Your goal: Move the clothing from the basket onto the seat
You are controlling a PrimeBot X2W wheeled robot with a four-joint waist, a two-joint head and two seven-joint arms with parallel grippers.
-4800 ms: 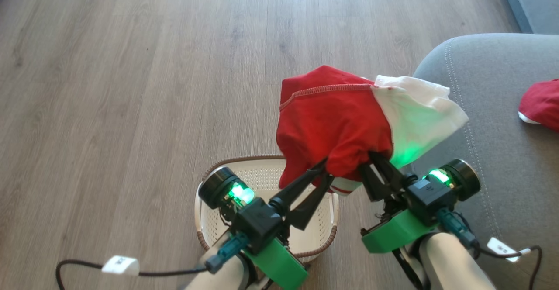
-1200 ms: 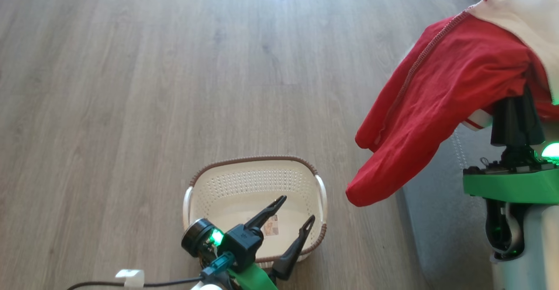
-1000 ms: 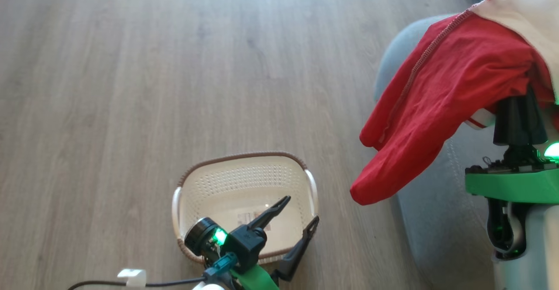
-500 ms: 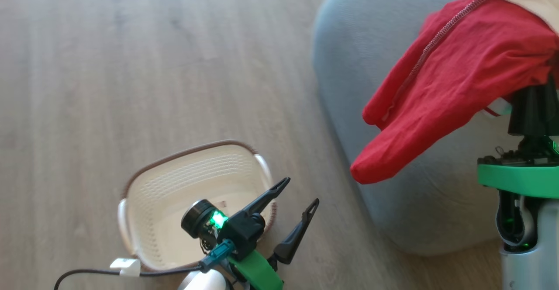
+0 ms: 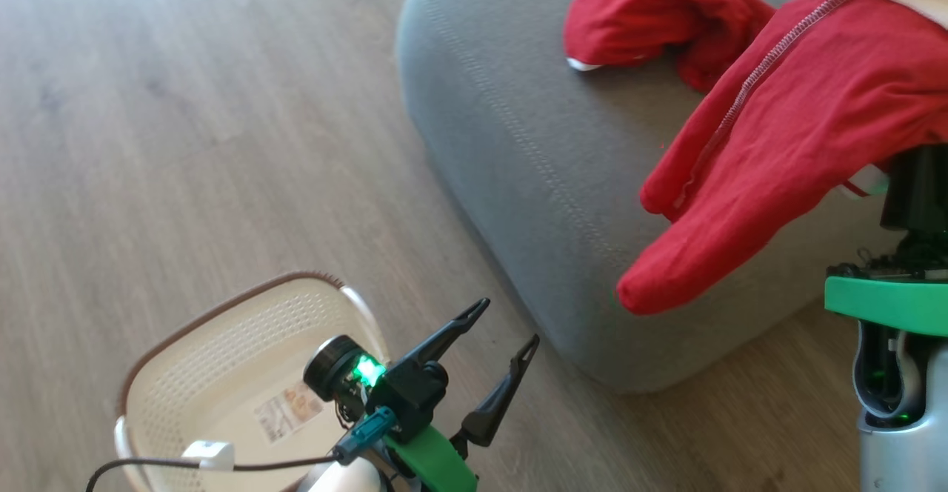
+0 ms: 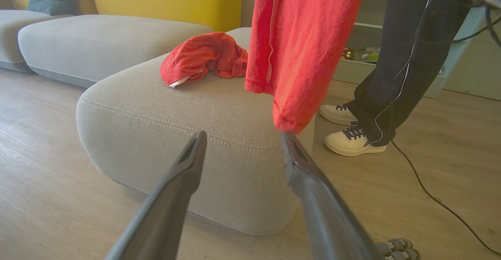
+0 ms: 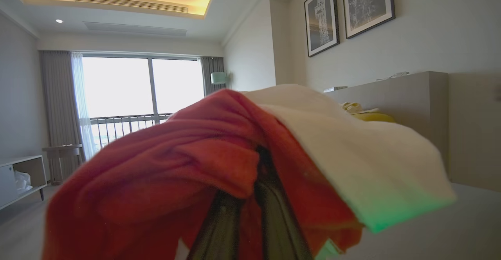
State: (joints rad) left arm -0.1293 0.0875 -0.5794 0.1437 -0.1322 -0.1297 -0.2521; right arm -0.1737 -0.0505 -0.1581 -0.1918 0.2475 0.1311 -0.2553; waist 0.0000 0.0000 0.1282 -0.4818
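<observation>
A red garment with a white part (image 5: 778,136) hangs from my right gripper (image 5: 912,173), which is shut on it above the grey seat (image 5: 518,144). Cloth drapes over the closed fingers (image 7: 270,213) in the right wrist view. A second piece of red clothing (image 5: 659,18) lies crumpled on the seat, farther in. My left gripper (image 5: 509,321) stands open and holds nothing, low over the floor between the cream basket (image 5: 222,307) and the seat's rounded corner (image 6: 117,111). The basket floor shows only its label. From the left wrist, the held garment (image 6: 305,37) dangles over the seat edge.
A person's dark-trousered legs and pale shoes (image 6: 352,142) stand on the wood floor just beyond the seat corner, with a thin cable (image 6: 430,197) trailing across the floor. More grey sofa cushions (image 6: 98,37) and yellow backrests lie behind.
The head camera has swung right, so the basket slid to the lower left and the seat with its lying garment came into view. The right gripper still holds the garment; the left stays open.
</observation>
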